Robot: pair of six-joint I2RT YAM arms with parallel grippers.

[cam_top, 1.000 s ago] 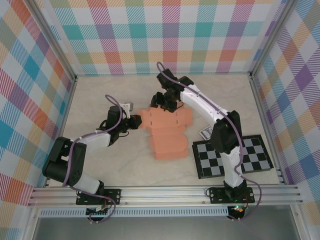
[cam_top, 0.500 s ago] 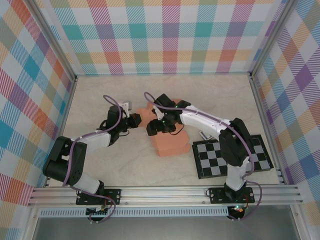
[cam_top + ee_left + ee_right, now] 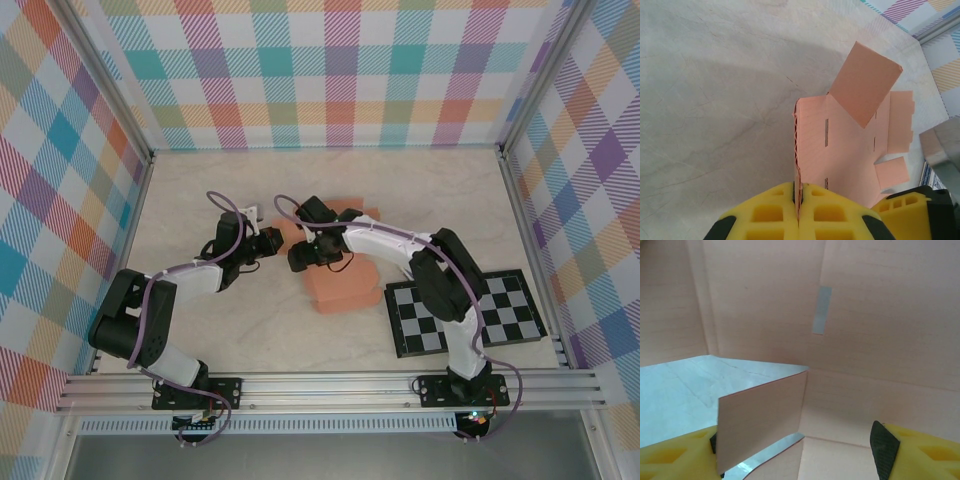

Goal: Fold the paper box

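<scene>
Lying near the middle of the pale marbled tabletop (image 3: 220, 330), the salmon-orange thin card paper box (image 3: 338, 288) is sitting partly folded. The left gripper (image 3: 797, 202) is clamping its yellow jaws on the box's left edge. The right gripper (image 3: 797, 450) is holding its jaws apart, an upright flap standing between them.

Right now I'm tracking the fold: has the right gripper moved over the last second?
Yes. Judged against the fixed checkered board, the right gripper has swung left and toward the near edge, over the paper box.

paper box (image 3: 340, 290) salmon-orange; board (image 3: 465, 312) black-white checkered; walls (image 3: 340, 70) pastel plaid
</scene>
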